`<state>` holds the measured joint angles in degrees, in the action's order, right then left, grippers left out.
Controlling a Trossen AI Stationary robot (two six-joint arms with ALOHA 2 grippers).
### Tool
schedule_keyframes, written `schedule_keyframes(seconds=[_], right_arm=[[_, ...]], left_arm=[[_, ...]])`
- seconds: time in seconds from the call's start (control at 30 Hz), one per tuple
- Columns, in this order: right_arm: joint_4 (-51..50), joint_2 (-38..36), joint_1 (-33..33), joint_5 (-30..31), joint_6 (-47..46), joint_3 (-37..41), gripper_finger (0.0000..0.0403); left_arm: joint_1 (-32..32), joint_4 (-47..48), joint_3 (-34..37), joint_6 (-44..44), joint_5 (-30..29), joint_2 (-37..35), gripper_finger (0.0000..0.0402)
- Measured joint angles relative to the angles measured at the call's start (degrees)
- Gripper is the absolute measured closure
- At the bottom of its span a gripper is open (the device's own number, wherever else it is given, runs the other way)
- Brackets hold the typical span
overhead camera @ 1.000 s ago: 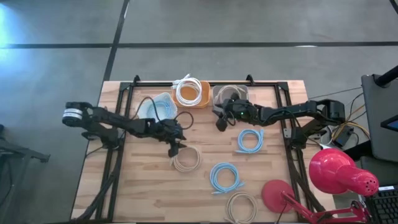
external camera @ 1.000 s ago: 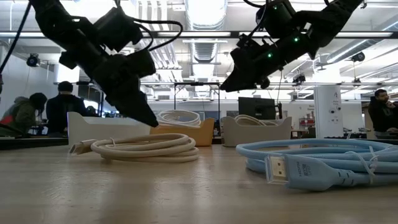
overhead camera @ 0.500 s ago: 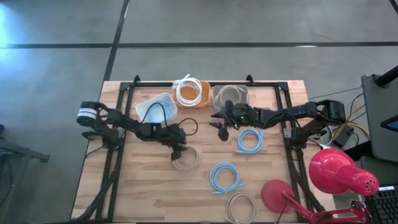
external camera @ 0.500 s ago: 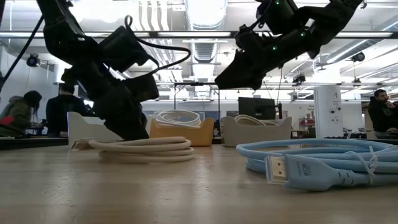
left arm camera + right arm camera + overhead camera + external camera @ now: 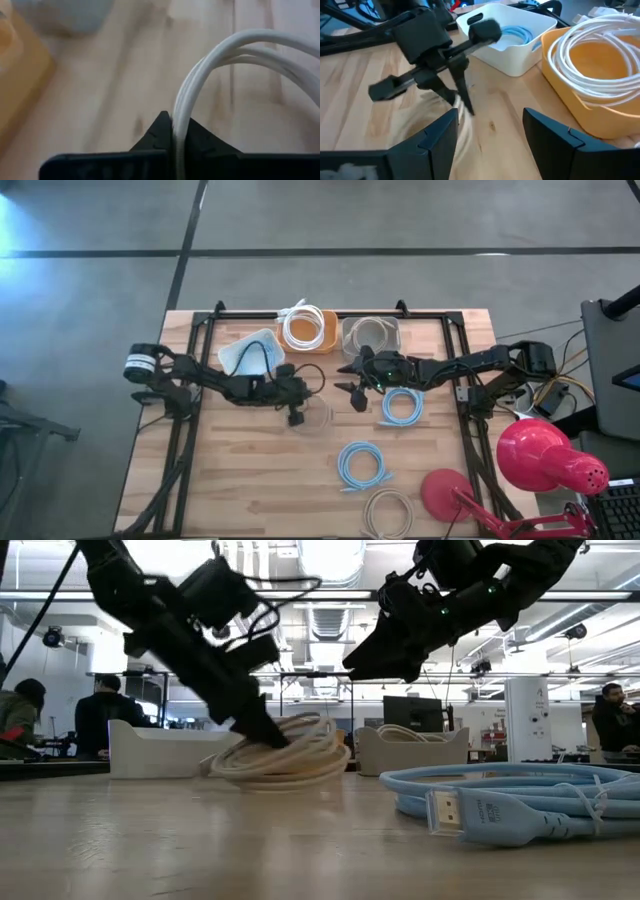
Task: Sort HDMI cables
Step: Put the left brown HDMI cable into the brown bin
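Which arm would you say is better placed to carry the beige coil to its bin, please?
The left: its gripper is shut on the beige coil, already tilted up; the right gripper hovers open, empty.

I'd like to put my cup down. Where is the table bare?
Bare wood lies along the near left, left of the light blue coil and below the left pincer gripping a beige coil. The far edge is crowded with bins; the near right holds a red lamp.

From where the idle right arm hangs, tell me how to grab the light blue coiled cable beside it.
Pinch the light blue coiled cable across its near-side strand bundle, coming straight down: it lies flat with an open centre for one finger. The right gripper, fingers open, hovers just beside it.
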<state>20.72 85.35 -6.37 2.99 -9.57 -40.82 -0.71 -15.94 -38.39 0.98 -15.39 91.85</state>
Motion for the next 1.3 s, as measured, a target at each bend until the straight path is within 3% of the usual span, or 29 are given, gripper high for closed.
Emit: schedule_keyframes(seconds=[0.17,0.27,0.5,0.7,1.07,1.3], right_arm=[[1.6,0.0,0.0,0.0,0.1,0.0,0.0184],[1.6,0.0,0.0,0.2,1.0,0.0,0.0184],[1.9,0.0,0.0,5.8,3.1,0.0,0.0184],[1.9,0.0,0.1,6.0,3.1,0.0,0.0184],[1.9,0.0,0.1,6.2,3.5,0.0,0.0184],[-2.4,0.1,0.2,14.0,3.9,-0.1,0.0184]], left_arm=[[-0.2,0.0,-4.5,-6.8,-11.1,0.1,0.0372],[-0.1,0.0,-6.6,-9.4,-14.1,0.1,0.0376],[-0.1,-0.1,-9.6,-10.0,-15.0,0.1,0.0383],[-0.2,-0.5,-10.2,-10.1,-19.6,0.1,0.0382],[1.1,-5.1,-10.2,-12.3,-19.7,0.1,0.0381],[2.5,-6.5,-10.2,-12.9,-20.0,0.1,0.0381]])
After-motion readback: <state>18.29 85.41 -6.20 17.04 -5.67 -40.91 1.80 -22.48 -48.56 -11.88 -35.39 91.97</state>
